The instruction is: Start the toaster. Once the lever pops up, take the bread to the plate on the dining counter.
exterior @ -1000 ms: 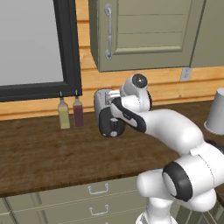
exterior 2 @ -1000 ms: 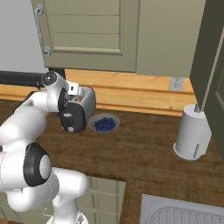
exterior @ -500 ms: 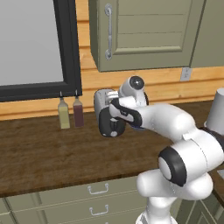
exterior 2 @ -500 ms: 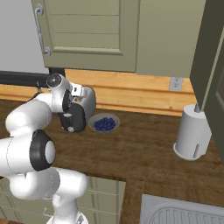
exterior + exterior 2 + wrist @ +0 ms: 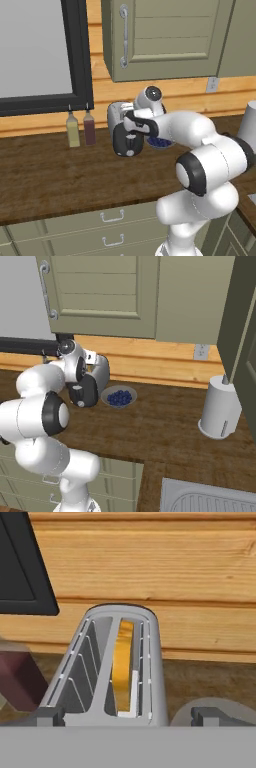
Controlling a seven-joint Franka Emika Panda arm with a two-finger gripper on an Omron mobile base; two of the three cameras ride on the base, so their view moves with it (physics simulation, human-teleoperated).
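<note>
Claw: the claw (image 5: 127, 716) sits at the bottom of the hand view with its jaws spread as wide as they go, one fingertip (image 5: 47, 716) at lower left and the other at lower right, holding nothing; the toaster stands between and beyond them.
Toaster: the silver toaster (image 5: 121, 131) stands at the middle of the left base view on the wooden worktop (image 5: 50, 175), its black end panel (image 5: 126, 142) facing the camera; in the right base view it is at centre left (image 5: 98, 376), partly behind the arm.
Bread: the slice of bread (image 5: 123, 667) stands on edge in the right-hand slot, its golden crust showing at the middle of the hand view.
Lever: too small to tell apart on the end panel.
Bowl: a grey bowl of blueberries (image 5: 119, 397) sits just right of the toaster in the right base view.
Bottles: two small bottles (image 5: 81, 129) stand left of the toaster, by the wall.
Paper roll: a white roll (image 5: 220, 412) stands at the right of the right base view, well apart from the toaster.
</note>
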